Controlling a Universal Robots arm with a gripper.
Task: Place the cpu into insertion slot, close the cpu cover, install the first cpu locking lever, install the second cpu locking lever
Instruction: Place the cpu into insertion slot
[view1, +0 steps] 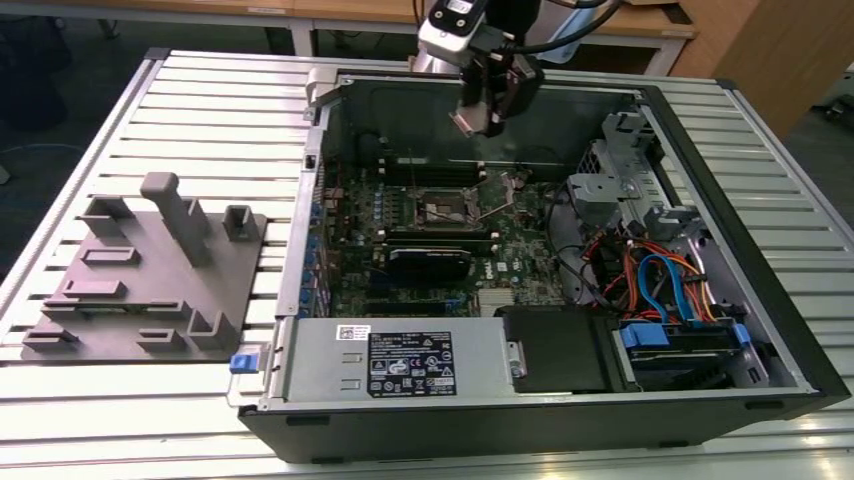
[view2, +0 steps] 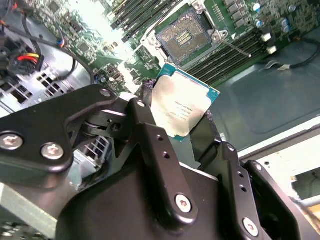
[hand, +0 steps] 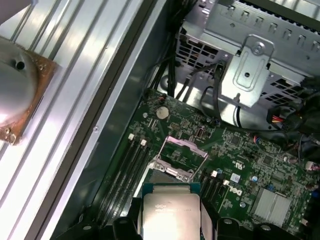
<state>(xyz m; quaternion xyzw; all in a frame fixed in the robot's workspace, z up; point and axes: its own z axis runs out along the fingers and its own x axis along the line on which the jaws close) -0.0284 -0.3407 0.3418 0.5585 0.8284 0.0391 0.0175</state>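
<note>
My gripper (view1: 483, 112) hangs above the back of the open computer case, shut on the cpu (view2: 182, 102), a flat square chip with a silver-grey top and a green edge. In both wrist views the black fingers (view2: 142, 112) clamp two opposite sides of the cpu (hand: 171, 210). The insertion slot (view1: 447, 208) lies below and nearer the case's middle, a dark square socket (view2: 186, 37) with a silver rim and nothing in it. The cpu cover (hand: 186, 143) stands tilted up off the socket. A thin wire locking lever (view2: 235, 48) sticks out beside it.
Long memory slots (view2: 227, 57) flank the socket. A black card (view1: 427, 262) lies across the board below it. A drive cage (view1: 607, 185) and coloured cables (view1: 661, 275) fill the exterior view's right. A grey fixture block (view1: 147, 270) stands on the slatted table, left of the case.
</note>
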